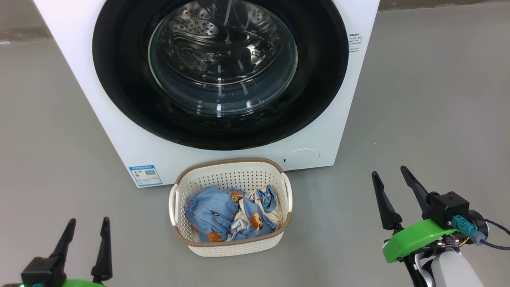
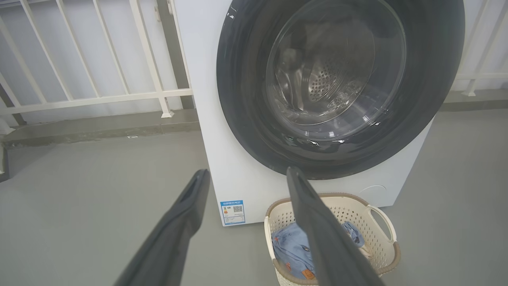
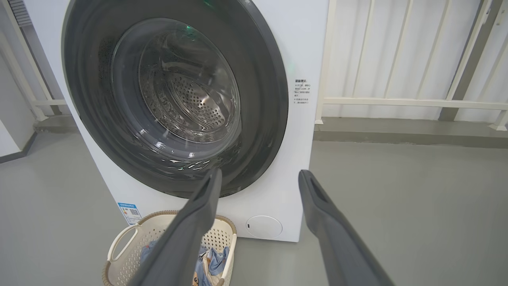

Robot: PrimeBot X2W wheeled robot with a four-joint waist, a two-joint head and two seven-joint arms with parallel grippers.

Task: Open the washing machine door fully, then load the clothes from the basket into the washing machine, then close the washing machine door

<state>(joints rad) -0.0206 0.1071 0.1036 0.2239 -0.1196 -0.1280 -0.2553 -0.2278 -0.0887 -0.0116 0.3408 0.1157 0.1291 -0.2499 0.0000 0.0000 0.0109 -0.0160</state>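
Left fingers (image 1: 104, 247) and right fingers (image 1: 383, 203) spread wide, empty; washing machine door (image 1: 119, 79) shut; clothes (image 1: 211, 211) in basket (image 1: 239, 177).

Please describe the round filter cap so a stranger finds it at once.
Find the white washing machine. Go to its front's lower right corner, below the black door. The filter cap is a plain white disc; the lower left corner has a blue label sticker.

Your right tool (image 3: 260, 172) hangs with its two long dark fingers spread wide and empty. Straight ahead of it, the round, glossy black-rimmed glass washing machine door (image 3: 174, 99) sits shut on the big white washing machine (image 3: 305, 47). Partly behind one finger, the cream-white perforated plastic basket (image 3: 131, 260) holds light-blue bear-print clothes (image 3: 217, 260).
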